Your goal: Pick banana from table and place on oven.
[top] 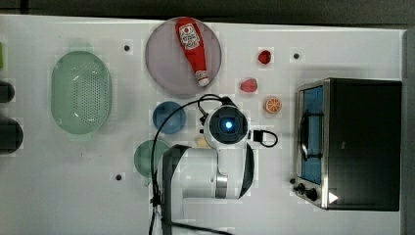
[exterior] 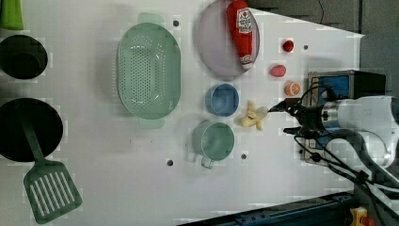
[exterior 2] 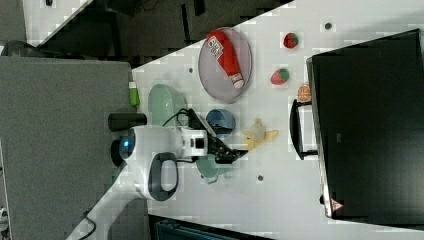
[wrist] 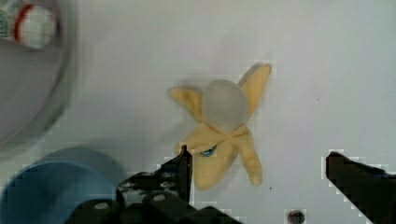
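We are lining up to grab the banana (wrist: 223, 128).

Our claw (wrist: 257, 172) is spread wide just above the banana, which is lying on the counter (top: 274, 205) near the blue bowl (top: 169, 117), well apart from the oven (top: 364, 142). We should be going straight down, pinching its fat middle.

Pale-yellow banana (wrist: 223, 135) lies splayed on white table (exterior: 117, 179); oven (top: 362, 144) well apart.

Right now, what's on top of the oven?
Nothing lies on the oven: its black top is bare in the right view and the top view. The banana sits on the table, below the open gripper.
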Motion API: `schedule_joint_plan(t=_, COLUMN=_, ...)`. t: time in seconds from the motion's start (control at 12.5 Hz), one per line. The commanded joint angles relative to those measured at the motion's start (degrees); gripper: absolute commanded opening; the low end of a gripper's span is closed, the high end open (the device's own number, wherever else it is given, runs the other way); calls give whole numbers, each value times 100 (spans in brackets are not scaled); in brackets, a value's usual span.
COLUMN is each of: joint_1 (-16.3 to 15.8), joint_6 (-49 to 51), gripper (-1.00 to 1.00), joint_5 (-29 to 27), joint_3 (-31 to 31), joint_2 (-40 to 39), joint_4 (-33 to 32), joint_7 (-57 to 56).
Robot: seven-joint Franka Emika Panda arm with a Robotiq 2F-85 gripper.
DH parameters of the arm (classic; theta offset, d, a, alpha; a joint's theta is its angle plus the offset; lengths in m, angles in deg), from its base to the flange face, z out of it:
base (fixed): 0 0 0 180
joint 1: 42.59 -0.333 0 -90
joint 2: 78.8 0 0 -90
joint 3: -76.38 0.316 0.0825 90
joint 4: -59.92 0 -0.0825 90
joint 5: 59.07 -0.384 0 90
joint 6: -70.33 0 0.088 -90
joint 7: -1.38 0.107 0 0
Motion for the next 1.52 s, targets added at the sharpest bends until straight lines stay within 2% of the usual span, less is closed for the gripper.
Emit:
schedule_joint_plan(t=0.08, joint_1=68, joint_6=-586, gripper=100, joint_5=63, joint_3=36, joint_2=-433, joint_4=-116, joint_7=202)
schedule_joint_plan(t=0.4, joint_1=57, joint_6=-1191, gripper=100, joint_5=62, joint_3=49, joint_2=-1066, joint_4=-120, joint_7=202)
schedule_joint_plan(t=0.48, joint_1=56, joint_6=-1293, gripper=93, joint_5=62, joint_3=54, joint_2=-1166, joint_4=-121, joint_7=203)
schedule_joint_plan(t=0.8, joint_1=55, joint_6=-1399, gripper=-6, joint_5=62, joint_3=113, joint_2=-1211, joint_4=-131, joint_7=203)
schedule_joint_plan(t=0.96, joint_1=54, joint_6=-1400, gripper=-48, joint_5=62, joint_3=116, joint_2=-1197, joint_4=-128, joint_7=203)
schedule_joint_plan(t=1.2, joint_1=53, joint_6=-1392, gripper=-50, joint_5=62, joint_3=120, joint_2=-903, joint_4=-129, joint_7=203)
schedule_joint_plan(t=1.36, joint_1=51, joint_6=-1329, gripper=-50, joint_5=62, joint_3=126, joint_2=-343, joint_4=-115, joint_7=203)
schedule_joint_plan(t=1.52, joint_1=48, joint_6=-829, gripper=-50, joint_5=62, joint_3=129, joint_2=335, joint_4=14, joint_7=203)
